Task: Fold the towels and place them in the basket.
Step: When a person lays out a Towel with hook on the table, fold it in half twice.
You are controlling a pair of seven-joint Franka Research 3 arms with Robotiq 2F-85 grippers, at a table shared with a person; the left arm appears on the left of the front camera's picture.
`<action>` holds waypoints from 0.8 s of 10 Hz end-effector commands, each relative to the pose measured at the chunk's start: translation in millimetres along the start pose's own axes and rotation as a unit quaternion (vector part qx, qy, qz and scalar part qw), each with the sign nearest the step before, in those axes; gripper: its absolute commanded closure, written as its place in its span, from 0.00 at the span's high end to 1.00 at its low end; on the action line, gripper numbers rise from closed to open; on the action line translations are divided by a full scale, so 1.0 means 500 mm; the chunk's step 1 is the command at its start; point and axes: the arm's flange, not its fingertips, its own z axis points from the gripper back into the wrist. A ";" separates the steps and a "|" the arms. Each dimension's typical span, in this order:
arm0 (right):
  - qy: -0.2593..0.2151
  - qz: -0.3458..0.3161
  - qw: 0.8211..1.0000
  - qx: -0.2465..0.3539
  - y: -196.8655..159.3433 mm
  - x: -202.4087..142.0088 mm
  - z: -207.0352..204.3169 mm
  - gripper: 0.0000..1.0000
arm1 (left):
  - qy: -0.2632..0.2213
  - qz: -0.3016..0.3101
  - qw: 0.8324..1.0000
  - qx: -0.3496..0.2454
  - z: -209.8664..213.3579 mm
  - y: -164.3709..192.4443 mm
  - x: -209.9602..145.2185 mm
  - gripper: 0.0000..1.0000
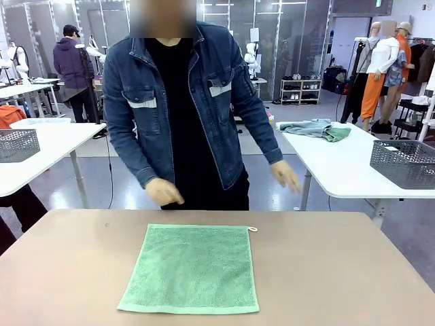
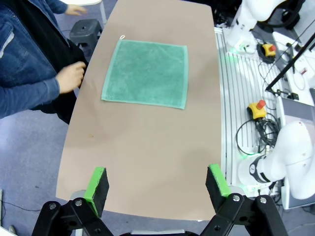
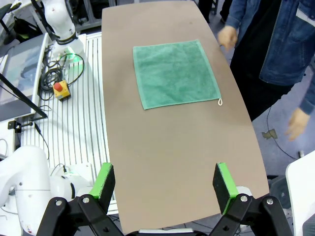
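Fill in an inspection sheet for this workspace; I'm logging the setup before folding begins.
Surface: tan table, one towel on it.
Job's things: mint green towel lying flat, unfolded, white loop at its far right corner.
Clutter: nothing seen.
Grippers: left gripper and right gripper open, holding nothing, each over one end of the table.
Cables: black cables and red stop buttons on the slatted base beside the table.
Surroundings: person in a denim jacket at the far edge; grey mesh baskets on neighbouring white tables.
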 end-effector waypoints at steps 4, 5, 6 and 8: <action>-0.002 0.001 1.000 -0.001 0.002 0.002 0.002 1.00 | -0.003 -0.002 1.000 0.002 0.002 -0.002 0.003 1.00; -0.002 0.001 1.000 -0.001 0.002 0.002 0.002 1.00 | -0.003 -0.002 1.000 0.002 0.002 -0.002 0.003 1.00; 0.000 0.000 1.000 0.000 0.000 0.000 0.000 1.00 | 0.000 0.000 1.000 0.000 0.000 0.000 0.000 1.00; 0.062 0.003 0.998 -0.012 0.018 0.071 -0.046 1.00 | 0.076 0.017 0.997 0.026 -0.050 -0.015 0.077 1.00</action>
